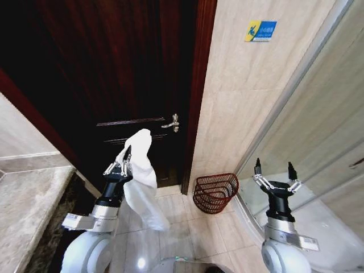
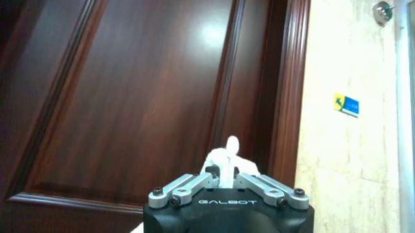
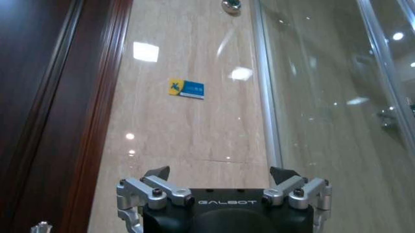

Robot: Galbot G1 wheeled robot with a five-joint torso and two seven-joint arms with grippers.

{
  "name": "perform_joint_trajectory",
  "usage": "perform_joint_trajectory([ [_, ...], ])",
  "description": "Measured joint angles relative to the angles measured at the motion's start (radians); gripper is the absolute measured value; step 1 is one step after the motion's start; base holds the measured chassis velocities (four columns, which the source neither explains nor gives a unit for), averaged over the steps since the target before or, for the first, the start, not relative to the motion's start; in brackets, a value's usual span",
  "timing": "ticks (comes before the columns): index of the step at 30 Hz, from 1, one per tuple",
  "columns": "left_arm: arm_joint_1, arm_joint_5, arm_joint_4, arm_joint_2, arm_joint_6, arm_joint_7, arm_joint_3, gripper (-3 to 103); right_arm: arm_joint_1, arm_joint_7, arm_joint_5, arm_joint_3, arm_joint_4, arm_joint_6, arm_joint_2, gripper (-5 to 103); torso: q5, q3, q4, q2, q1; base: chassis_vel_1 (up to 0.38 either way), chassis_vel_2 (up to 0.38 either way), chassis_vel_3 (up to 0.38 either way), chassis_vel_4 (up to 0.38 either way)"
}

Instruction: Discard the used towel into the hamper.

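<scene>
We see the left gripper raised in front of the dark wooden door, its fingers pinched tight on a white towel. A tuft of the cloth pokes up above the fingertips, and the rest hangs down in a long drape past the arm toward the tiled floor. In the left wrist view the same gripper points up at the door panels, with the bunched towel clamped between the two closed fingers. The hamper, a dark red-brown wire basket with open ribs, stands on the floor against the beige tiled wall, just beside the door frame and next to the edge of the glass shower screen. It sits lower than the towel and off to its right, well apart from it, and its opening looks tipped toward us. The right gripper is held up on the right side, in front of the glass, with its fingers spread wide and nothing between them. The right wrist view shows that gripper open too, facing the wall where a small blue and yellow sign is stuck. A silver door handle shows on the door above the towel.
</scene>
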Motion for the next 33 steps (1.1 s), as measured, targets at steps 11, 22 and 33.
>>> perform_joint_trajectory([
  [11,0.001,-0.001,0.000,0.001,-0.005,0.003,0.002,2,-0.004,0.000,-0.003,0.001,0.000,0.018,0.002,100,0.0000,0.000,0.0002,0.000,0.000,-0.053,-0.057,0.065,0.068],
  [22,-0.009,0.020,0.027,0.016,-0.008,-0.003,0.014,2,-0.003,-0.003,-0.023,0.003,-0.006,0.045,0.006,100,-0.0001,0.000,0.0001,0.000,0.000,-0.005,-0.004,0.003,0.002],
  [33,-0.018,0.012,0.050,0.020,-0.014,0.031,0.033,2,-0.011,-0.011,-0.080,0.008,-0.008,0.063,0.023,100,0.0000,0.000,0.0001,0.000,0.000,0.000,0.000,0.000,0.000],
])
